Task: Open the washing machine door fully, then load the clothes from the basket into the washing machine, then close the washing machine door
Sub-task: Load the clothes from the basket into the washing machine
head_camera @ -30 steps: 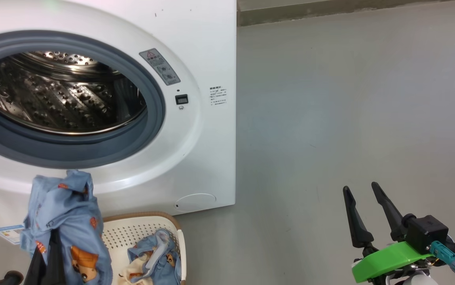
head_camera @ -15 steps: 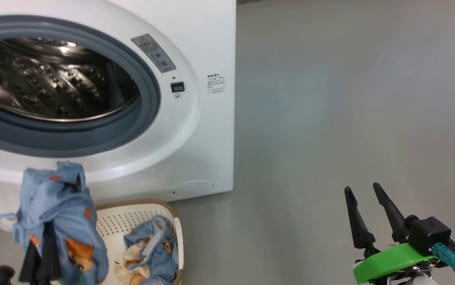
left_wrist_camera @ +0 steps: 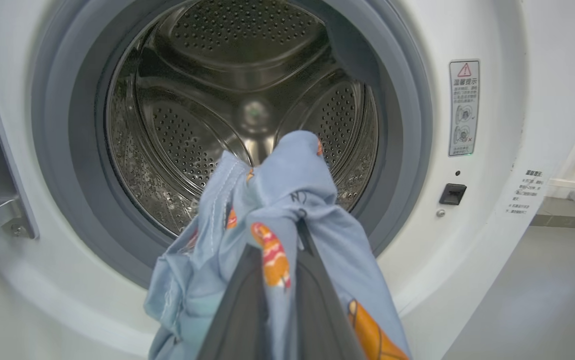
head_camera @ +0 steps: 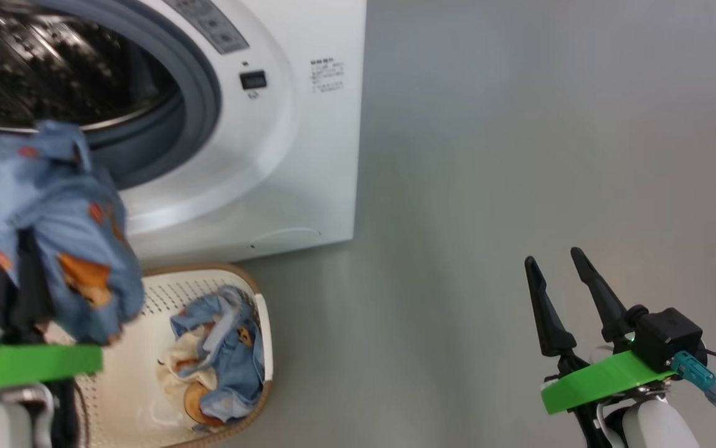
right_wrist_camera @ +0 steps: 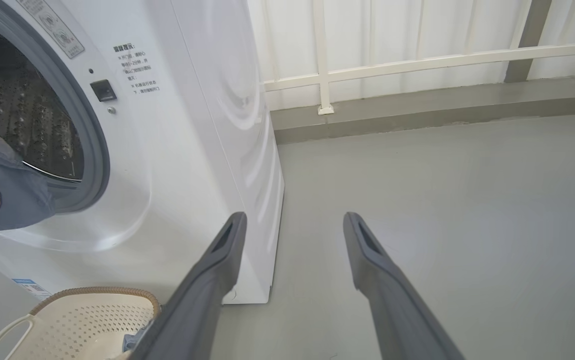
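The left gripper point(left_wrist_camera: 293, 235) is clamped on a light blue piece point(left_wrist_camera: 287, 175) of the clothes, its dark fingers pinching a bunched fold near the top so that the rest hangs down around them; in the head view this piece sits at about nine o'clock, in front of the lower lip of the washing machine point(head_camera: 308, 155) opening and not yet inside; the wrist view looks straight past it into the perforated steel drum point(left_wrist_camera: 247, 75), ringed by a smooth grey rubber gasket point(left_wrist_camera: 402, 125). The fabric looks thin, soft and light, printed with orange-brown figures; it should drape and trail rather than hold a shape, so a loose tail could catch on the gasket; a pinch on a gathered bunch, as here, seems the safest hold. The basket point(head_camera: 257, 292), cream perforated plastic with a brown woven-look rim, lies on the grey floor point(head_camera: 520, 155) at seven o'clock, just beside the machine's front; more clothes point(head_camera: 221, 348), blue and cream, lie crumpled in it. The right gripper point(head_camera: 551, 258), at four o'clock, has its fingers spread apart and holds nothing, well away from the basket.
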Robot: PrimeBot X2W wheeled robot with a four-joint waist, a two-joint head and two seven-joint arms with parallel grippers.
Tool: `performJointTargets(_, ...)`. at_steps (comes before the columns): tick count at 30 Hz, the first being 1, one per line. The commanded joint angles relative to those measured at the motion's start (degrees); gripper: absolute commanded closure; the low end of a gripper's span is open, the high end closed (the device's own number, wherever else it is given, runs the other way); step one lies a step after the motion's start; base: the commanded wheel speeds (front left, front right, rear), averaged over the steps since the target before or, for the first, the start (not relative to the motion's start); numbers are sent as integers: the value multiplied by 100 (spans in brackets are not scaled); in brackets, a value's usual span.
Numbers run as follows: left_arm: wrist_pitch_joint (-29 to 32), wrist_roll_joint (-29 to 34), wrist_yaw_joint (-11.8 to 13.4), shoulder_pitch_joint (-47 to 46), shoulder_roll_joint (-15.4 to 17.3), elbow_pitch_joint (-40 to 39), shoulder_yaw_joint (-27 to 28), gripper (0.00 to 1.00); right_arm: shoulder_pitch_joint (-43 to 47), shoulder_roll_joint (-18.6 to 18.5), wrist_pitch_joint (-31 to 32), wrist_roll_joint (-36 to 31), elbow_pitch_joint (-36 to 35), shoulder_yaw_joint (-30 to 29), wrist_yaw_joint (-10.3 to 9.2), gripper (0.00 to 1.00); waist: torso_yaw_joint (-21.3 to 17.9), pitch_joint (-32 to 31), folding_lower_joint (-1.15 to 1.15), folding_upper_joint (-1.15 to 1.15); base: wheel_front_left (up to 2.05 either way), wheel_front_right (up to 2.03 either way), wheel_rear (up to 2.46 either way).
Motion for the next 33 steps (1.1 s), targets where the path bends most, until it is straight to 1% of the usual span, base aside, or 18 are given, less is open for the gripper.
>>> performJointTargets(1, -51, -17, -18, -265, 231, -80, 224, 100, -118, -11, -28, 123, -152, 177, 51, 0, -164, 386, 0, 0, 0, 0, 0)
performJointTargets(13, -51, -173, -18, -1673, 960, 439, 239, 100, -477, -11, -28, 228, -268, 312, 51, 0, -420, 1357, 0, 0, 0, 0, 0)
performJointTargets(22, -47, -331, -18, -2985, 1565, 1238, 46, 100, -684, -11, -28, 404, -250, 466, 51, 0, -601, 1800, 0, 0, 0, 0, 0)
performJointTargets(26, 116, -437, -18, -3592, 1812, 1654, -99, 100, -746, -11, -28, 486, -223, 514, 51, 0, -688, 1930, 0, 0, 0, 0, 0)
performJointTargets(27, 283, -461, -18, -3882, 1942, 1827, -227, 100, -767, -11, -28, 528, -220, 532, 51, 0, -722, 2008, 0, 0, 0, 0, 0)
performJointTargets(29, 530, -682, -18, -4183, 2008, 2041, -251, 100, -798, -11, -28, 583, -216, 559, 51, 0, -761, 2094, 0, 0, 0, 0, 0)
performJointTargets(33, 1010, -921, -18, -4677, 2296, 2324, -586, 100, -861, -11, -28, 720, -183, 643, 51, 0, -843, 2278, 0, 0, 0, 0, 0)
